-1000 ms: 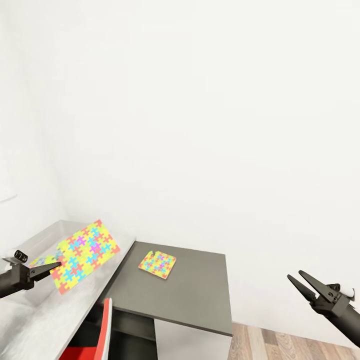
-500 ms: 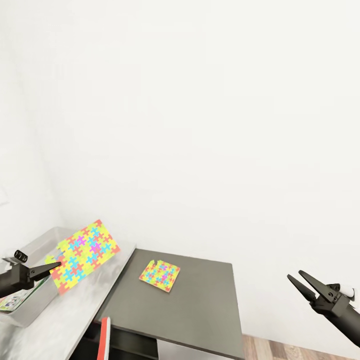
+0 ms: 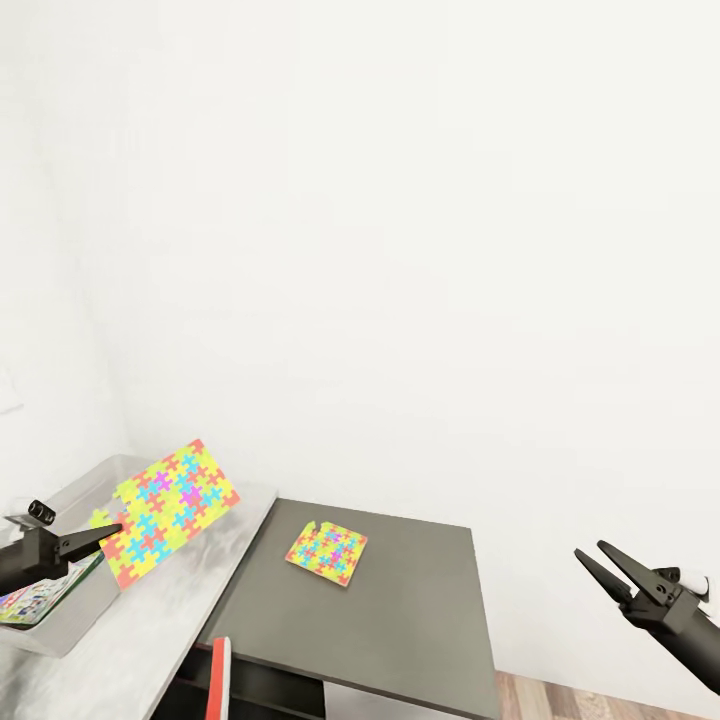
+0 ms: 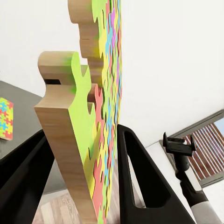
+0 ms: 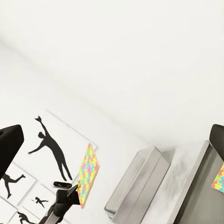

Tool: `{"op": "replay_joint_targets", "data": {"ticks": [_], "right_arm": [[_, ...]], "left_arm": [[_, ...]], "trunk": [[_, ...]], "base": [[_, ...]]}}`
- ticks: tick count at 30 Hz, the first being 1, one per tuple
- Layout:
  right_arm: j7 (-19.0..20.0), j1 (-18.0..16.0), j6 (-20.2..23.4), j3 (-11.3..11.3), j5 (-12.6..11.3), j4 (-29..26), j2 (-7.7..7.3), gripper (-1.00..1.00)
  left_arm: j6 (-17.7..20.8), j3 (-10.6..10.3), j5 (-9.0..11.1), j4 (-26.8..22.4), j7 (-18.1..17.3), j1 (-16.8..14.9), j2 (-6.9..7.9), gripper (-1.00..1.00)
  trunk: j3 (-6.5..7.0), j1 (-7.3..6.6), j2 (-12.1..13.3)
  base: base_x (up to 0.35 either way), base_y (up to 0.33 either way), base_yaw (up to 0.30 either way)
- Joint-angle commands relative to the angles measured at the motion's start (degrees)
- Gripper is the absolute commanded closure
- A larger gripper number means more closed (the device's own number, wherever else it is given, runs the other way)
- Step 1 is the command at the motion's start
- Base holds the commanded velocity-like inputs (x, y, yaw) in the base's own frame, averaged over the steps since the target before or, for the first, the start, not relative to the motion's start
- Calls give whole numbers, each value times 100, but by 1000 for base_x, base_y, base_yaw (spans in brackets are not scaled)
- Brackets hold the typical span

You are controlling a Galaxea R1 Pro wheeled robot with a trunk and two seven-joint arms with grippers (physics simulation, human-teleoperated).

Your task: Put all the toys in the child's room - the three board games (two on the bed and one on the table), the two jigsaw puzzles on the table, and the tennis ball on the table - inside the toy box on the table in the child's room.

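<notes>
The view has shifted; left tool clamps a multicoloured jigsaw puzzle.

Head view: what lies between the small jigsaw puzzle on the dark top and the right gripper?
Between the small puzzle and the open right gripper, the head view shows bare dark desk top, then white wall.

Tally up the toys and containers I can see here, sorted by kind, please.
Jigsaw puzzles: 2, one held in the left claw at, one lying on the dark grey tabletop at
Board games: 1, a corner showing in the toy box
Toy boxes: 1
Total: 4
</notes>
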Motion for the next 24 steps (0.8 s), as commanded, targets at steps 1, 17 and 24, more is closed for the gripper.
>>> {"op": "replay_joint_targets", "data": {"ticks": [1,17,24], "right_arm": [[-1,2,29,-1,-17,-1,-3,-100],[5,2,5,8,-25,5,4,-100],[7,2,3,5,-25,2,1,-100]], "left_arm": [[61,-2,-2,2,-24,-1,1,100],[72,163,-5,25,-24,-1,23,100],[165,319,-135,34,533,-107,31,100]], "trunk": [[-1,2,-3],[-1,2,-3],[-1,2,-3]], "base": [[0,22,0],[0,3,0],[0,0,0]]}}
